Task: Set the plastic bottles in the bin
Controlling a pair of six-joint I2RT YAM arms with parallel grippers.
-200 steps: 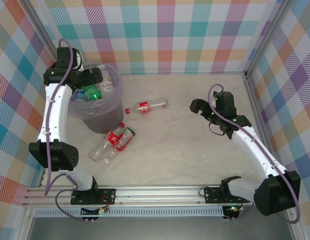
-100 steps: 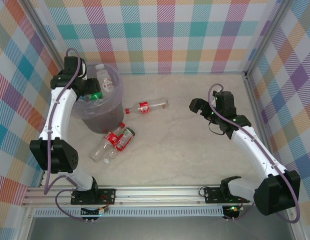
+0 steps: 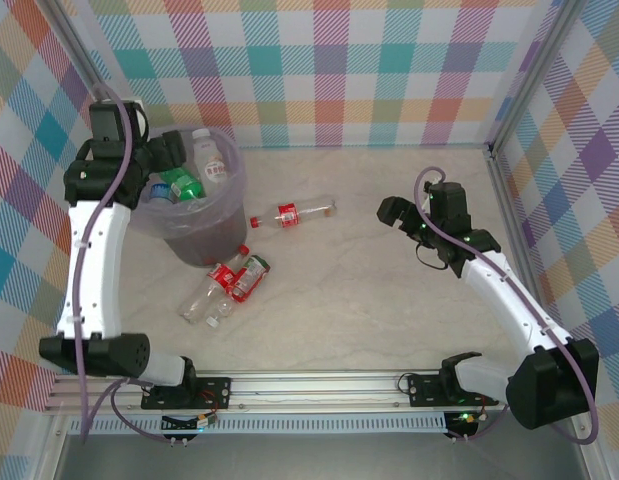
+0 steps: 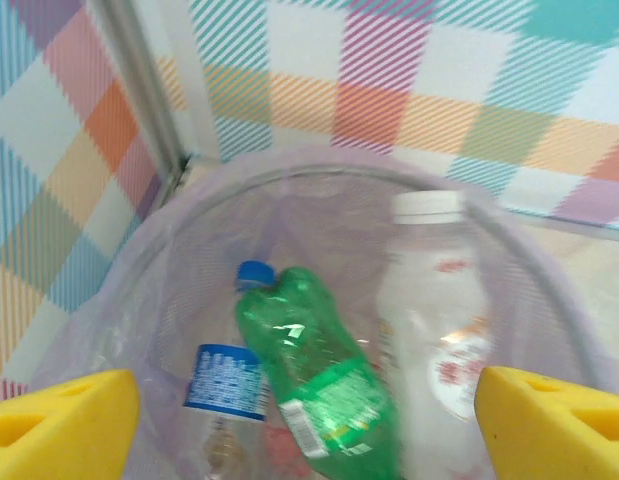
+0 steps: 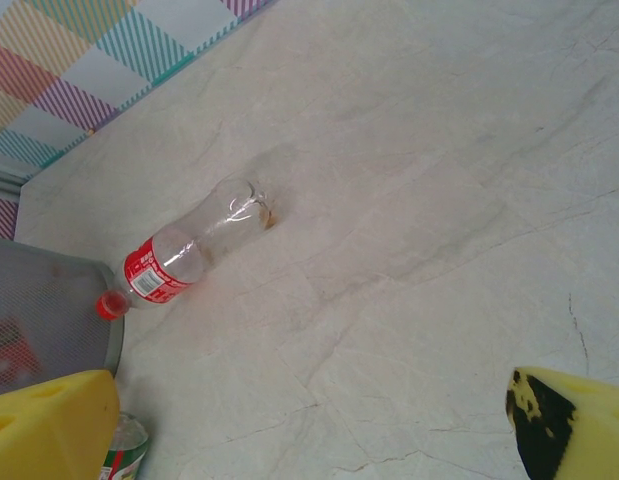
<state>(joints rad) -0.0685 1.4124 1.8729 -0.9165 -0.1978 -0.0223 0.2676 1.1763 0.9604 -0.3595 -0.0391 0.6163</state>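
Nearest the arms, a small heap of crumpled clear bottles (image 3: pixel 225 280) with red labels lies at nine o'clock on the marbled counter (image 3: pixel 369 320), just beside the bin's foot. The right gripper (image 3: pixel 397 215) hovers wide and empty at two o'clock, with a slim red-capped bottle (image 3: pixel 292 212) lying towards eleven. Farther back, at ten o'clock, the left gripper (image 3: pixel 161 155) has drawn back from the round translucent bin (image 3: pixel 214 240), jaws wide and empty. The glossy green bottle (image 4: pixel 324 390) now rests inside beside a white-capped bottle (image 4: pixel 434 320), so only the bottles on the counter seem left.
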